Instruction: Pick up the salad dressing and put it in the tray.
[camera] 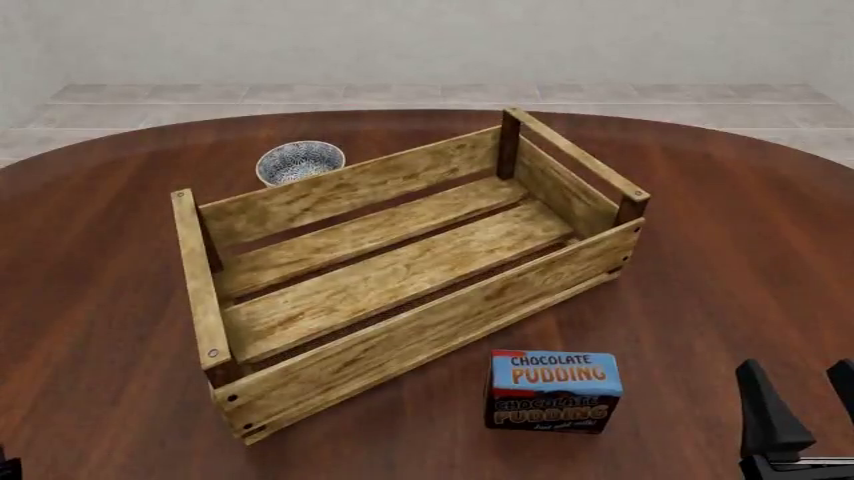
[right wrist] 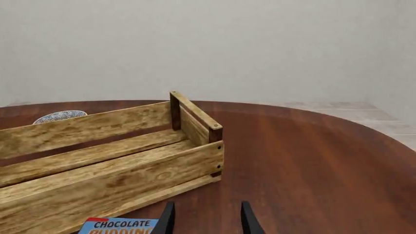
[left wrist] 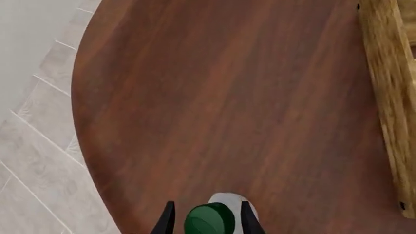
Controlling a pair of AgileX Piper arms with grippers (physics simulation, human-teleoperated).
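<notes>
Green-capped salad dressing [left wrist: 211, 219] sits between the left gripper's [left wrist: 206, 222] spread fingers for grasping, tray [left wrist: 390, 97] at frame right; right gripper [right wrist: 206, 219] released, idle.

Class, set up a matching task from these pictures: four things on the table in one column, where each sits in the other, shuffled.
1. salad dressing
2. chocolate pudding box
3. bowl
4. tray

A. behind the crate's far wall
B. middle of the table
C. between the left pincer's fingers
D. in front of the crate's near wall

Pairs: 1-C, 2-D, 3-A, 4-B
</notes>
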